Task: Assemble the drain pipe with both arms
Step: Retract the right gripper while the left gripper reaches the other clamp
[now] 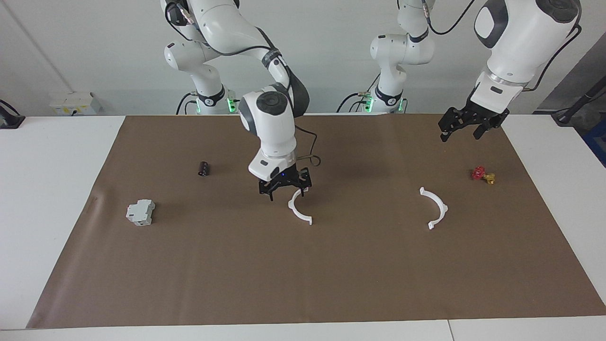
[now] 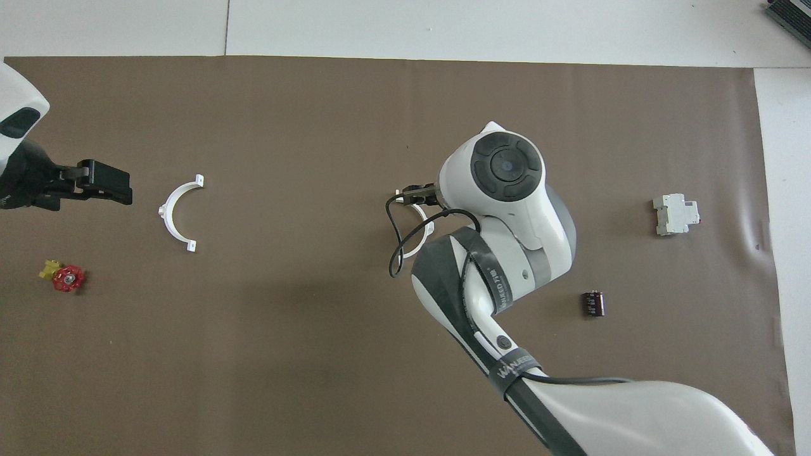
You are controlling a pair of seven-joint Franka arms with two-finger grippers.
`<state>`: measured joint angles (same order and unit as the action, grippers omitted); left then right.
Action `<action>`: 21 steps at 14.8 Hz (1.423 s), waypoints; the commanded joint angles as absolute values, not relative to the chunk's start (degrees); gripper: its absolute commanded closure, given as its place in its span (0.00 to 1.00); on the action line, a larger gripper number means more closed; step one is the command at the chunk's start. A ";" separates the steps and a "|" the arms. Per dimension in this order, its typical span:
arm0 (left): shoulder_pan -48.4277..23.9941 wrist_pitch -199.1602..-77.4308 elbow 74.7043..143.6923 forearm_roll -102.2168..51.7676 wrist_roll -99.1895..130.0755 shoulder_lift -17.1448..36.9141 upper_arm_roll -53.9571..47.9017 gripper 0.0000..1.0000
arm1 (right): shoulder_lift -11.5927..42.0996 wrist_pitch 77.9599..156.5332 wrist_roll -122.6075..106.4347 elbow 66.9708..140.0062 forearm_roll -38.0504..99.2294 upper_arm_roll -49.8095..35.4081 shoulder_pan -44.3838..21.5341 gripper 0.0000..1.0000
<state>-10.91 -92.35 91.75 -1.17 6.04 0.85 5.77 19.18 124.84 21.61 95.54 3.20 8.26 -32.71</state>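
One half-ring (image 1: 300,211) lies mid-worktop; the other half-ring (image 1: 435,207) lies toward the left arm's end, near the valve (image 1: 483,175).

Two white half-rings (image 2: 174,215) (image 2: 419,244) well apart on brown mat (image 2: 317,348)

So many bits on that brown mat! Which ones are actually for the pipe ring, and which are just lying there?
For the job:
- half-ring under the right gripper, at mid-mat
- half-ring toward the left arm's end

Lying about:
- grey-white box
- small black cylinder
- red-and-yellow piece
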 commanded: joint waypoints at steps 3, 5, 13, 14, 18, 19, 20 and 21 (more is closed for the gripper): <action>-10.72 -93.08 92.55 -0.70 6.15 0.53 5.54 0.00 | 12.84 121.65 21.80 96.68 1.94 7.91 -23.58 0.00; -10.72 -93.08 92.55 -0.70 6.15 0.53 5.45 0.00 | 10.12 118.23 19.88 96.59 1.93 7.91 -19.36 0.00; -9.50 -116.22 109.56 2.18 5.19 0.79 5.71 0.00 | 1.76 103.38 12.40 95.80 1.76 7.91 -4.50 0.00; -9.32 -120.98 112.12 3.15 5.19 1.66 5.71 0.00 | 0.97 101.88 11.00 95.54 1.41 7.91 -3.26 0.00; -8.09 -124.54 112.94 3.25 4.92 5.44 5.71 0.00 | -0.09 91.70 6.95 89.67 0.35 7.91 -0.53 0.00; -8.09 -125.24 112.94 3.25 4.92 6.15 5.71 0.00 | -0.78 90.02 5.99 89.65 0.35 7.91 -0.01 0.00; -8.09 -125.77 112.94 3.25 4.92 6.85 5.54 0.00 | -1.31 90.17 5.72 90.52 0.35 7.91 0.17 0.00; -8.09 -126.12 112.94 3.25 4.92 7.20 5.54 0.00 | -1.58 90.18 5.71 91.22 0.35 7.82 0.18 0.00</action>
<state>-8.56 -124.26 112.43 2.09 5.40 6.71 6.04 -1.24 91.23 7.22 90.84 1.14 8.84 -1.06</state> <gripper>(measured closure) 0.000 0.000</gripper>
